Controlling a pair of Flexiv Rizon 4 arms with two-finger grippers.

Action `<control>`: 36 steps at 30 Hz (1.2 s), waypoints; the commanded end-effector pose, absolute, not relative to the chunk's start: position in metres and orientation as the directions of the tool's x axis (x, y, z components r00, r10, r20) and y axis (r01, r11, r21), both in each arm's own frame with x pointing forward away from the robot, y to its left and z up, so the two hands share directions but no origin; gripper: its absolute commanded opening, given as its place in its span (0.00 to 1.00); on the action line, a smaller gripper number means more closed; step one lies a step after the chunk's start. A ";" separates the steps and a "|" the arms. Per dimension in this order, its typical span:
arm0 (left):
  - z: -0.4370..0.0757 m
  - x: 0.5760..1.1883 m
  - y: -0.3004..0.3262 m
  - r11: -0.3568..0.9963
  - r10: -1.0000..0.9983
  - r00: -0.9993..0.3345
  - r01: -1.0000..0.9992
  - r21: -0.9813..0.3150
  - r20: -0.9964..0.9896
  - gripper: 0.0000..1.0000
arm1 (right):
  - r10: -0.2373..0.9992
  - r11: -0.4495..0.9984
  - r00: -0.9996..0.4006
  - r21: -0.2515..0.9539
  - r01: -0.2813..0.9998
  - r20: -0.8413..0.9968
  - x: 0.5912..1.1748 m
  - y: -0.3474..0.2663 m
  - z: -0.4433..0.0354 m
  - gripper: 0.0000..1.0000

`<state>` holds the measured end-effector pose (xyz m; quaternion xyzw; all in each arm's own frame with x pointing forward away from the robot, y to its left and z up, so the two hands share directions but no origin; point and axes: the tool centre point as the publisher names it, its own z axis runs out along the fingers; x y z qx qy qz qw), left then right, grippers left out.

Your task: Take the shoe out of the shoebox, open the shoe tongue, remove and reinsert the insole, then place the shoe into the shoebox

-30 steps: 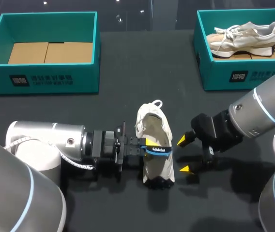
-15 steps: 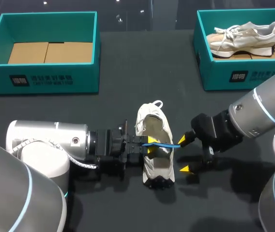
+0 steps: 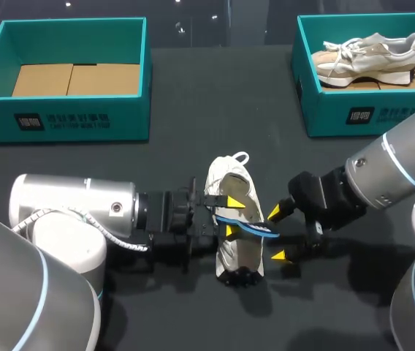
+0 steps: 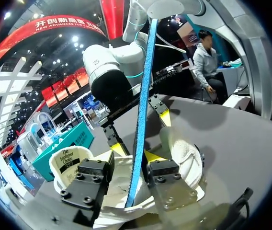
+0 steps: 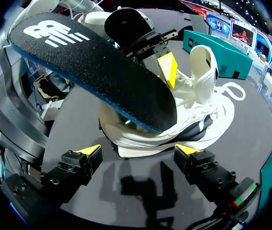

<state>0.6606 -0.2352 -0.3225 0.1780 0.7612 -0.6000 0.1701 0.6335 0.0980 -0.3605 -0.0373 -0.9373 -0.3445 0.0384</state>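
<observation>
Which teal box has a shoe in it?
The far-right box; a pale sneaker lies inside. The far-left box shows only cardboard.

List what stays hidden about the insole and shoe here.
- Lower end of the insole: left wrist view, between the fingers of the left gripper; whether it is clear of the shoe is unclear.
- Other fingertip of the left gripper: right wrist view, behind the insole.
- Inside of the shoe: head view, covered by insole and left gripper.

The insole [image 5: 97, 72] is matt black fabric, the shoe [image 3: 238, 252] textured white cloth, the table [image 3: 193, 117] matt dark.
</observation>
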 end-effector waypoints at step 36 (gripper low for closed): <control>-0.337 0.668 -0.243 0.175 0.121 -0.836 0.549 -0.817 -0.536 0.00 | 0.045 0.760 -0.994 0.642 0.096 0.095 0.632 0.098 -0.360 1.00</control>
